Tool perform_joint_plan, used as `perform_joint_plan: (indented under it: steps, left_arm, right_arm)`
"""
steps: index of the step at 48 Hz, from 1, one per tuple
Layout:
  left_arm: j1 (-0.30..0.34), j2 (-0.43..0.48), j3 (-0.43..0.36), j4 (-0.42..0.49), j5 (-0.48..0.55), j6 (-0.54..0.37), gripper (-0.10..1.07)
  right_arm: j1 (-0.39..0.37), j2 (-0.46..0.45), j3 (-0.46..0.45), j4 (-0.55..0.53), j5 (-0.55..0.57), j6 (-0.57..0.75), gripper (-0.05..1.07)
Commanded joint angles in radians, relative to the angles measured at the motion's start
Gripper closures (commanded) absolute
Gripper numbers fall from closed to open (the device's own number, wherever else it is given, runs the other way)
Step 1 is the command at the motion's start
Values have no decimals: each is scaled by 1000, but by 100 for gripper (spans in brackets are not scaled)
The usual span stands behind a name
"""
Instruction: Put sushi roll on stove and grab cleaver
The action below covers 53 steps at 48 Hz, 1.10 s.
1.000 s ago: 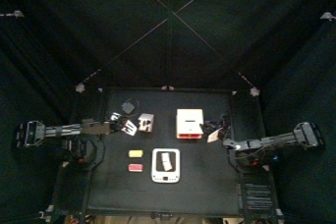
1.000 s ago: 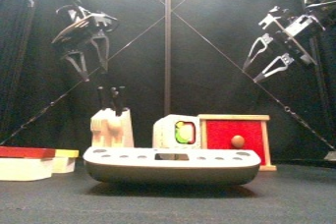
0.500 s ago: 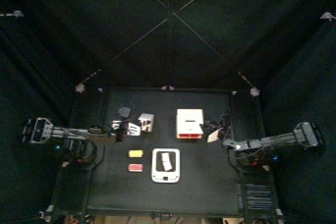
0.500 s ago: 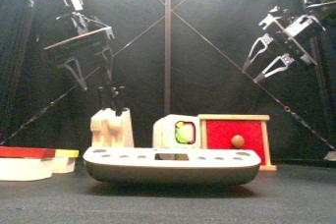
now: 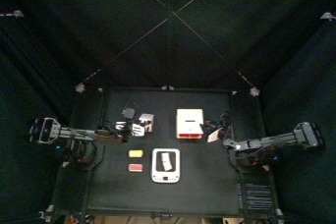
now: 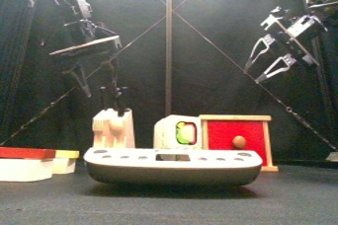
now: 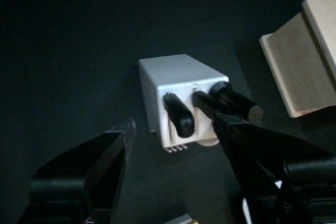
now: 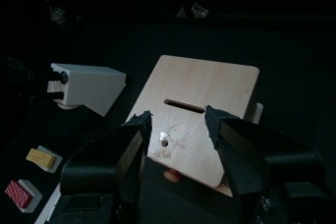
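Both grippers' jaws gape empty: left gripper (image 7: 203,110) above cleaver (image 7: 182,92), right gripper (image 8: 184,130) above stove (image 8: 203,100).

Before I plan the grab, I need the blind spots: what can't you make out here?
Sushi roll: front view, base hidden behind the tray; top view, too small.
Stove: right wrist view shows mostly its wooden top; left wrist view cuts it at the edge.
Cleaver: left wrist view shows its handle, but the block hides the blade.
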Motion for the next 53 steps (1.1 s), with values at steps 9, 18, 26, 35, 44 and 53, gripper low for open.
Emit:
perform_joint_plan:
  steps: [9,18,26,35,44,53]
  left_arm:
    - [15,2,-31,5,25,-11,4]
    - [14,6,-40,3,34,-29,14]
    - [14,23,-49,3,35,-43,18]
    - [20,43,-67,3,37,-48,18]
    - [26,57,-74,3,63,-48,19]
    - [26,57,-74,-5,72,-48,22]
  right_arm:
    - [-6,-5,-6,-6,2,-2,19]
    - [-9,-5,-5,-6,2,-2,19]
    - [-11,-6,-3,-6,2,-2,19]
    - [-11,-5,-3,-6,2,-2,19]
    - [-9,-5,-3,-6,2,-2,19]
    - [-12,-5,-3,-6,2,-2,19]
